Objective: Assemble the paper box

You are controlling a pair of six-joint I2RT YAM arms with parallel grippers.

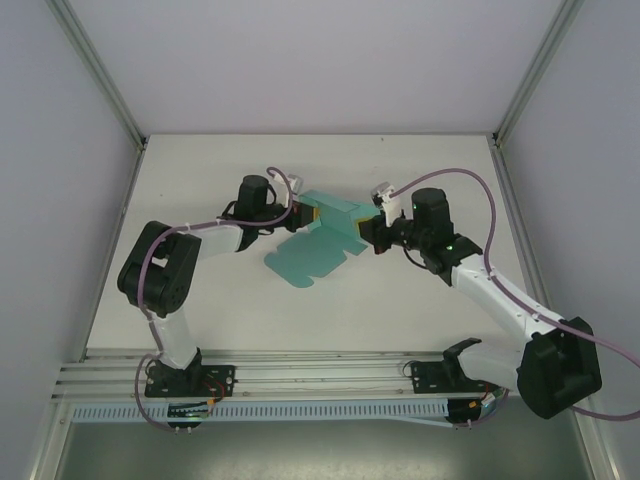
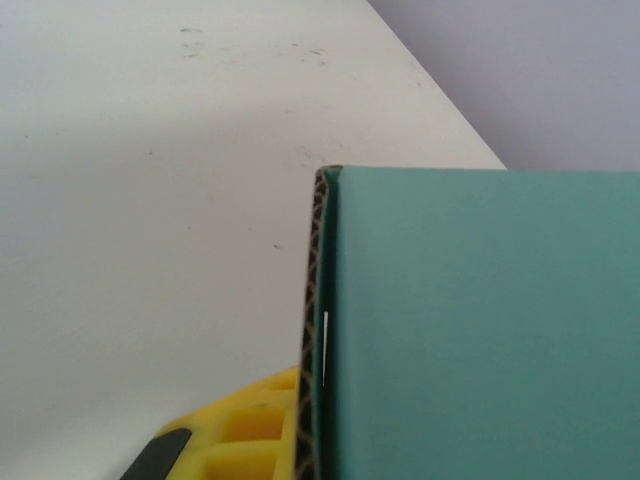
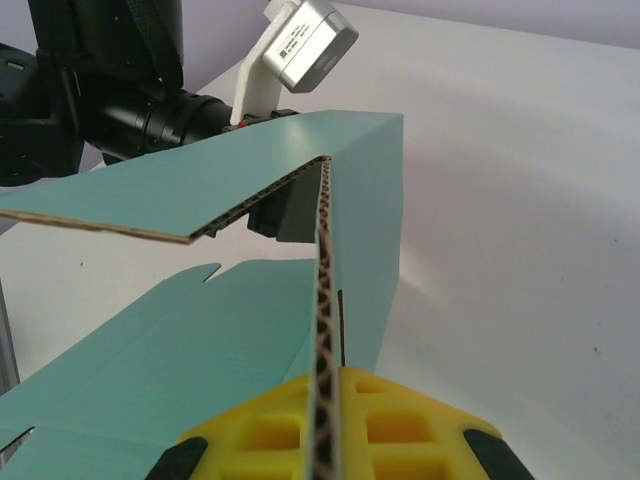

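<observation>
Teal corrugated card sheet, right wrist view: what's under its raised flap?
On the teal corrugated card sheet, one dark grey finger of the left tool shows under the raised flap, above the flat part. The flap covers the rest of that finger.

Two robot arms, the left arm (image 1: 172,335) and the right arm (image 1: 495,292), are each made of white tubes linked by bulky black joints. A purple-grey cable (image 1: 487,200) loops along each arm. Each stands on a black base plate (image 1: 190,382). A green light (image 1: 447,243) glows near the right wrist. The right end effector (image 3: 325,445) has yellow, grid-patterned fingers (image 3: 400,430) with black corners. A silver camera (image 3: 305,45) sits on a white bracket.
</observation>
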